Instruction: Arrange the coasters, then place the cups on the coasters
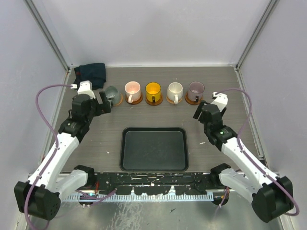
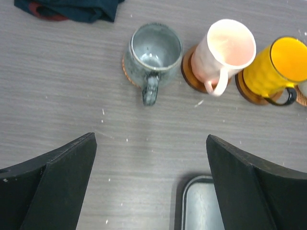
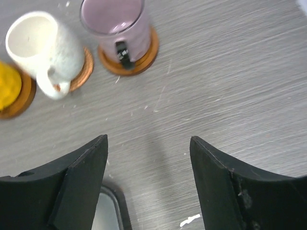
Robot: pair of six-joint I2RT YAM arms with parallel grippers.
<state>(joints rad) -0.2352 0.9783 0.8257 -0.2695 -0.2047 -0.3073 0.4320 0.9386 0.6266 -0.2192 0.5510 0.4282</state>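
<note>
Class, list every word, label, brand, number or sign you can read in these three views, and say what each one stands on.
Nothing can be read in any view.
Mauve cup: pale marks on its dark handle, too blurred to read; they may not be lettering.
Grey cup, pink cup, yellow cup, cream cup and black tray: no print visible.

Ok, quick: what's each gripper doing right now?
Left gripper: open, holding nothing.
Right gripper: open, holding nothing.
</note>
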